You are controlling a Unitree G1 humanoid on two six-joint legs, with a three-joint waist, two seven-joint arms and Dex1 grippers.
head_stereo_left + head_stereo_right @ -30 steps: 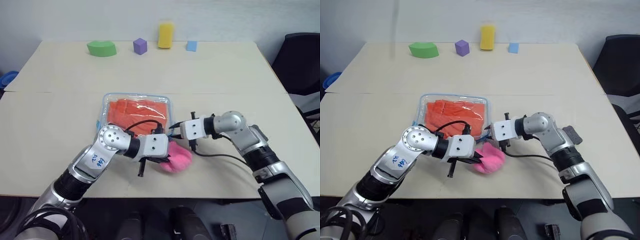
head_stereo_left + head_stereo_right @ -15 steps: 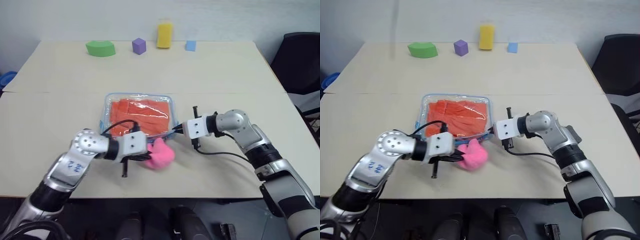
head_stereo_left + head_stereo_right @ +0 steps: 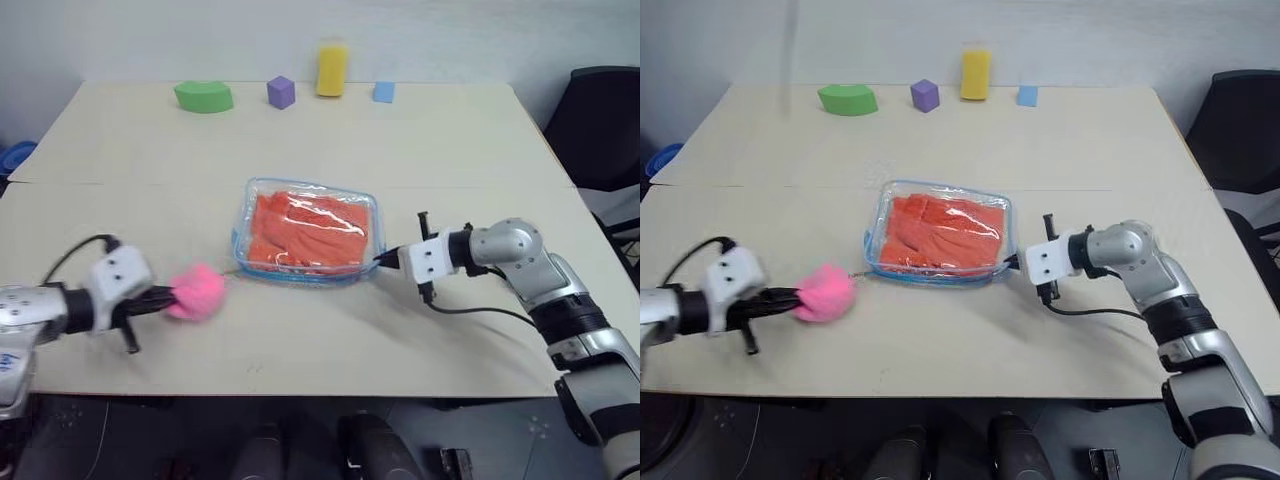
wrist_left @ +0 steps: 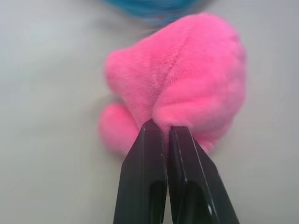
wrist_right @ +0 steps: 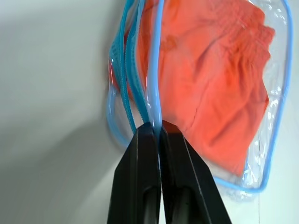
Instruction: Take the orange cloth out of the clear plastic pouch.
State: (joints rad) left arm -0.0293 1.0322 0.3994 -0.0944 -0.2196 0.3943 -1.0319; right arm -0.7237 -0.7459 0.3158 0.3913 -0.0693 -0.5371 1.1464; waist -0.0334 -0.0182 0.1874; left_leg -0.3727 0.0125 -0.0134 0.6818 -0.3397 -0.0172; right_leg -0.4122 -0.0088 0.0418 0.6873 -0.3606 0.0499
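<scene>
The clear plastic pouch (image 3: 246,222) with light-blue trim lies flat mid-table, and the folded orange cloth (image 3: 305,230) is inside it. My right gripper (image 3: 385,258) is shut on the trim at the pouch's right end; the right wrist view shows its fingertips (image 5: 148,133) pinching the blue edge (image 5: 154,84). The pink plush charm (image 3: 197,291) lies on the table left of the pouch, at its front left corner. My left gripper (image 3: 168,296) is shut on the charm (image 4: 187,79), with its fingers (image 4: 145,163) pressed into the fluff.
Along the table's far edge stand a green block (image 3: 203,96), a purple cube (image 3: 281,92), a yellow block (image 3: 331,69) and a small blue block (image 3: 383,92). A black chair (image 3: 600,110) stands off the table's right side.
My left gripper swept far to the left, dragging the pink charm along the pouch's front edge. The right gripper closed on the pouch's end and drew back right, and the pouch slid right with it.
</scene>
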